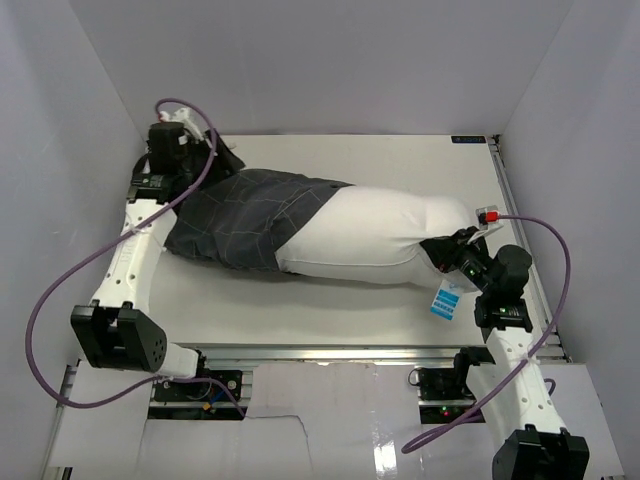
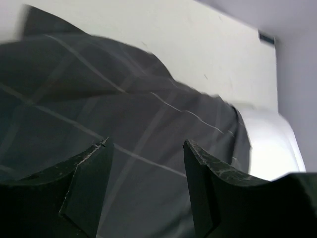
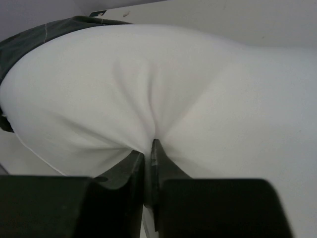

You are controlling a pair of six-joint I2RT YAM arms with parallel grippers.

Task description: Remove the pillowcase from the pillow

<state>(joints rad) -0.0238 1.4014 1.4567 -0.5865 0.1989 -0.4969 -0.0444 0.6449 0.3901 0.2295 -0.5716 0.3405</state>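
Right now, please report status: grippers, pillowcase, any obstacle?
Left gripper open over pillowcase. Right gripper shut on pillow. Pillow about half out. No obstacle seen.

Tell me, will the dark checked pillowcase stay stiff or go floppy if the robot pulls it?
Probably floppy: the pillowcase lies wrinkled and folded, and sags flatter where no pillow fills it. It is likely light, since it looks like thin cloth. The pillow inside seems squashy too, because its cover puckers where the right gripper pinches it.
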